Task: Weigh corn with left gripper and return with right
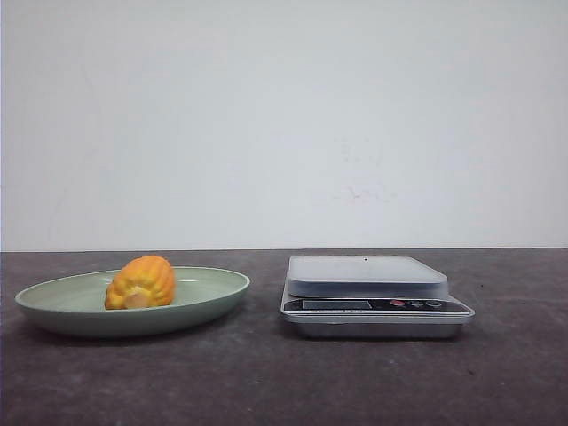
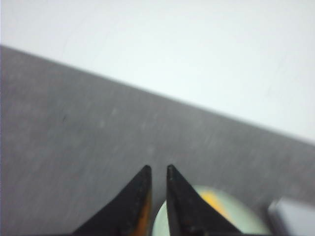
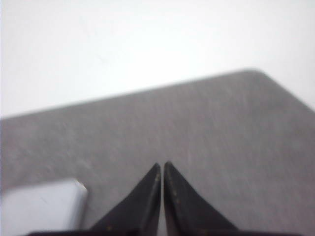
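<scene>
The corn [image 1: 140,282], a stubby orange-yellow cob piece, lies in a pale green plate [image 1: 217,286] at the left of the table. Neither gripper shows in the front view. In the left wrist view my left gripper [image 2: 157,169] hovers above the table, its black fingers a narrow gap apart with nothing between them. The plate [image 2: 236,216] and a blurred bit of corn [image 2: 211,200] show just past the fingers. In the right wrist view my right gripper [image 3: 162,166] is shut and empty above the bare table.
A silver kitchen scale [image 1: 368,277] with a flat weighing platform stands right of the plate. Its corner shows in the left wrist view [image 2: 293,216] and in the right wrist view [image 3: 39,209]. A white wall stands behind the dark grey table.
</scene>
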Motion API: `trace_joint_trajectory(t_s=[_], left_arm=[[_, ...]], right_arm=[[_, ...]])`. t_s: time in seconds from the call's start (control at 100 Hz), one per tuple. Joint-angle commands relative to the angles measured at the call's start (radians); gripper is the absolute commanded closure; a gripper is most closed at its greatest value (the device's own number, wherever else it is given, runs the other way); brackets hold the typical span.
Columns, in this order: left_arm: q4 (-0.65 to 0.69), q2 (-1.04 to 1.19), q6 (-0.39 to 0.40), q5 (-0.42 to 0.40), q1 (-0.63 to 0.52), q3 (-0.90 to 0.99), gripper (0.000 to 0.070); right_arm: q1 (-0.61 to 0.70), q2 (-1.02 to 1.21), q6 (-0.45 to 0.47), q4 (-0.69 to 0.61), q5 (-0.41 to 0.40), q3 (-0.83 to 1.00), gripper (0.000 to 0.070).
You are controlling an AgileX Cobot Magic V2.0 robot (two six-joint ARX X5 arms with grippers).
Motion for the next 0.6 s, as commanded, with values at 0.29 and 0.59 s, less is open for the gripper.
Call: trace_joint_trajectory(t_s=[0.29,0.59], left_arm=[[-0.157,0.367,0.034,0.103,-0.004,0.552,0.0117],[-0.245,0.422,0.090,0.113,-0.045,0.651,0.0149]], right_arm=[[0.011,0.326,-0.024,-0.169,-0.084,0.494,0.0184],[0.032,0.342,-0.043,-0.217,-0.124,0.529,0.0166]])
